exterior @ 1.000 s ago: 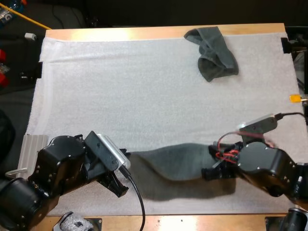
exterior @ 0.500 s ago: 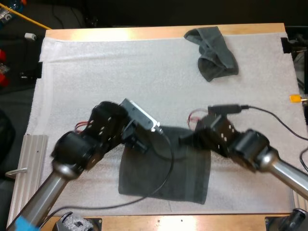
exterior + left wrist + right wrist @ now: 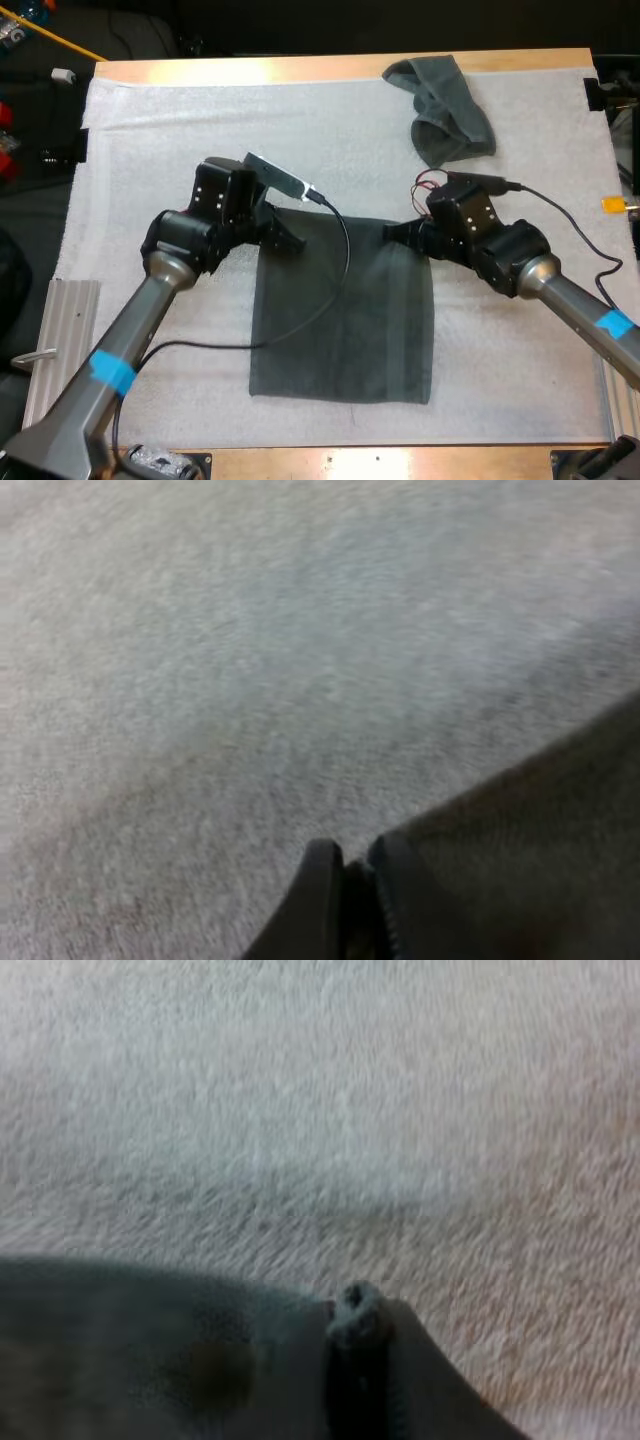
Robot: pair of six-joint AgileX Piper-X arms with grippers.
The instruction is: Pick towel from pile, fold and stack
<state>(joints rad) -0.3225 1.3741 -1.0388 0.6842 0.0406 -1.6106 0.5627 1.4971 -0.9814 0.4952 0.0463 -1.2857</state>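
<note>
From above, the dark grey-green cloth towel (image 3: 345, 310) is held with its far edge raised above the white textured mat (image 3: 180, 130), stretching toward the robot from the left gripper (image 3: 290, 240) and right gripper (image 3: 395, 232) at its far corners. In the left wrist view, the fingers (image 3: 320, 885) are clamping one towel corner. In the right wrist view, that arm's fingers (image 3: 355, 1370) are clamping the other.

I found the mat (image 3: 200, 130) open across its far left and centre. The crumpled towel (image 3: 445, 115) blocked the far right. The held towel (image 3: 345, 310) covered the near middle, my left gripper (image 3: 288, 240) and right gripper (image 3: 392, 231) pinched on its far corners, their arms barring both near sides.
</note>
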